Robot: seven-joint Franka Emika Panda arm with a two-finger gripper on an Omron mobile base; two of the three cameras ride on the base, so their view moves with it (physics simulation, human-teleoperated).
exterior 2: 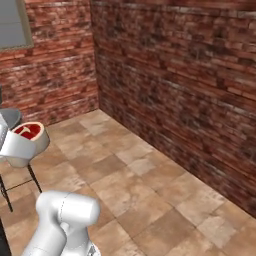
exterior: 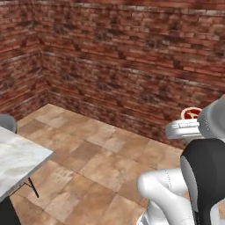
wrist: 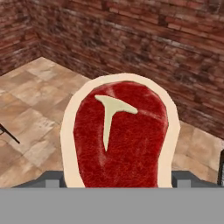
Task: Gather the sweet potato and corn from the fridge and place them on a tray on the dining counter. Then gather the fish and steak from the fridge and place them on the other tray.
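Observation:
The steak (wrist: pixel 120 135), a slab of red raw meat with a pale fat rim and a T-shaped bone mark, lies face up between my gripper's (wrist: pixel 118 183) fingers. It is held up in the air over the tiled floor. From the base it appears as a small red disc, the steak (exterior: pixel 191 114) at the right, with the gripper (exterior: pixel 183 128) shut on it. The right base view has the steak (exterior 2: pixel 31 132) and gripper (exterior 2: pixel 20 146) at the left. A corner of the white marble dining counter (exterior: pixel 17 162) lies at the lower left of the left base view.
Red brick walls (exterior: pixel 132 66) meet in a corner ahead, above a tan tiled floor (exterior 2: pixel 150 190). A grey stool (exterior: pixel 6 123) stands by the counter, and a stool (exterior 2: pixel 11 118) with thin dark legs is beside the arm. A grey window (exterior 2: pixel 12 22) is at the upper left.

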